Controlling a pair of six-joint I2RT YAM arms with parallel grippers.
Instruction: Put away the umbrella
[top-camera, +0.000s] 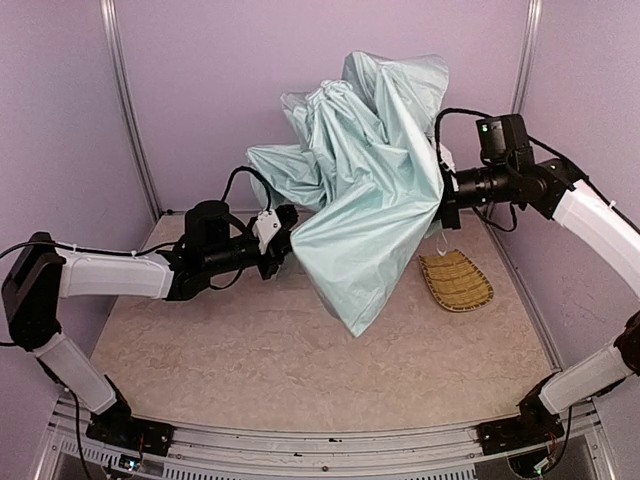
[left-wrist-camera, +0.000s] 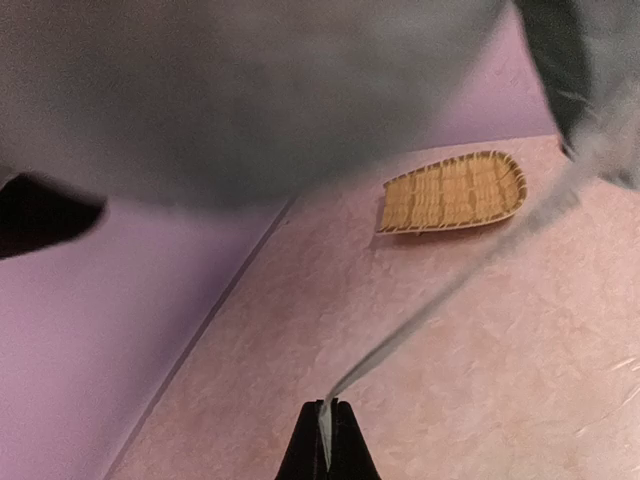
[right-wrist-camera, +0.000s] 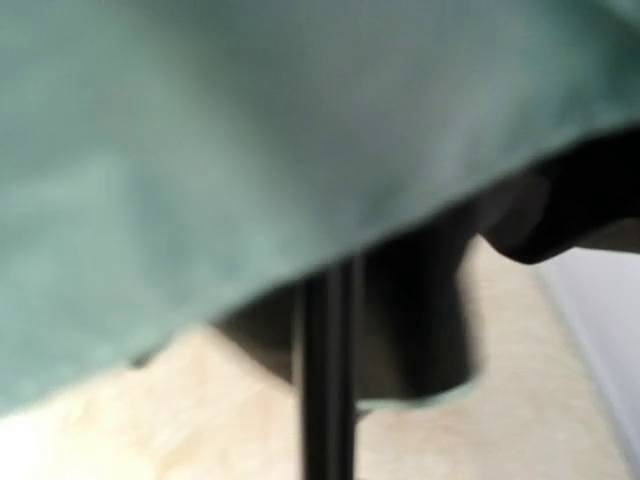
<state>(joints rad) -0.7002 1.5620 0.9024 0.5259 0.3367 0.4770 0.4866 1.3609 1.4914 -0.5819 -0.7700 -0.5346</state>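
Note:
The umbrella (top-camera: 365, 190) hangs above the table as a crumpled mass of pale mint-green fabric between my two grippers. My left gripper (top-camera: 288, 245) is at its lower left edge. In the left wrist view the jaws (left-wrist-camera: 328, 425) are shut on a thin edge of fabric, which stretches up to the right into the canopy (left-wrist-camera: 250, 90). My right gripper (top-camera: 440, 205) is pushed into the umbrella's right side, its fingertips hidden by cloth. The blurred right wrist view shows green fabric (right-wrist-camera: 200, 150) overhead and a thin black shaft (right-wrist-camera: 328, 380) rising from the bottom centre.
A woven straw tray (top-camera: 456, 280) lies on the table at the right, below the right wrist, and also shows in the left wrist view (left-wrist-camera: 452, 192). Purple walls with metal corner posts (top-camera: 130, 130) close in the table on three sides.

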